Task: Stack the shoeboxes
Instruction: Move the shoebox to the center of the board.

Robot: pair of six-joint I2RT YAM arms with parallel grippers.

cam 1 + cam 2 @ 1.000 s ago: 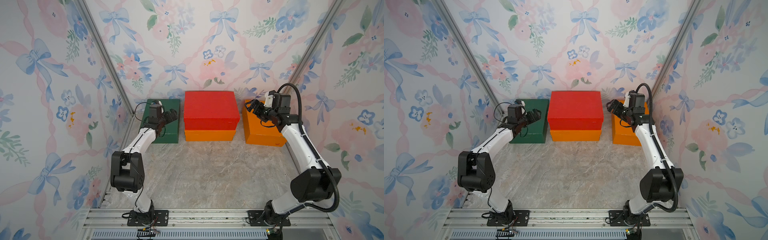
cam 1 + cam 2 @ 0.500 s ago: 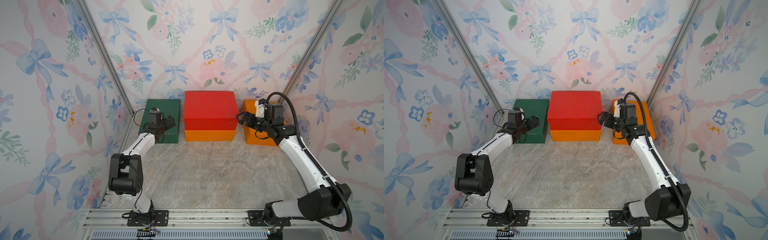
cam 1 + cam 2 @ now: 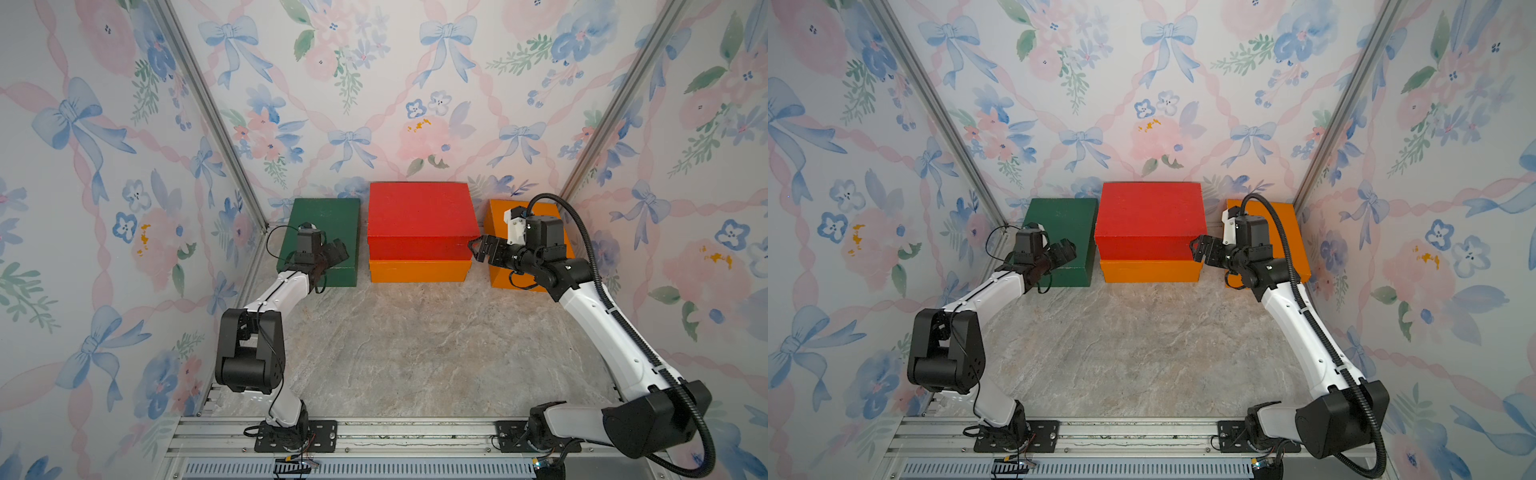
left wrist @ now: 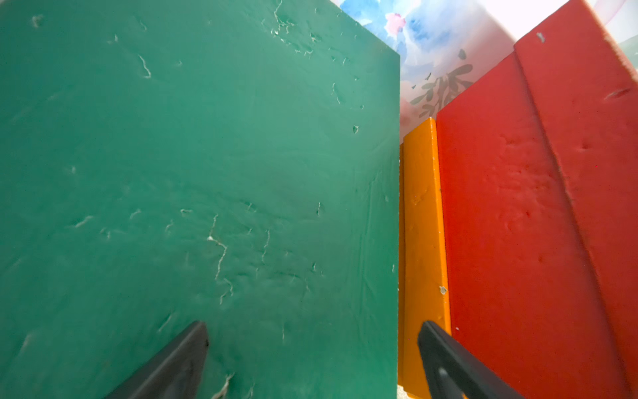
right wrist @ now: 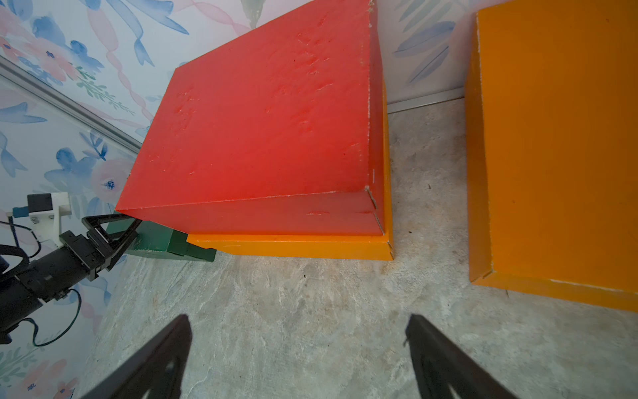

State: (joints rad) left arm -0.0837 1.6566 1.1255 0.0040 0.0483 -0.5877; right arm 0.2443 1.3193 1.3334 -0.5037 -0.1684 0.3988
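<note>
– Shoeboxes, in a top view?
– Red box sits on orange box; green box and loose orange box flank red. Left gripper over green, right gripper at red's corner. Both spread, empty.
– Wrists?
– Left: thin gap green-to-red, tight. Right: bare floor beside red. I'd lift green level and clear red's top edge.

Red shoebox, green shoebox, floral walls

Shoeboxes, four: one red shoebox; two orange, the stacked orange shoebox beneath it, the lone orange shoebox beside; one dark green shoebox.
</note>
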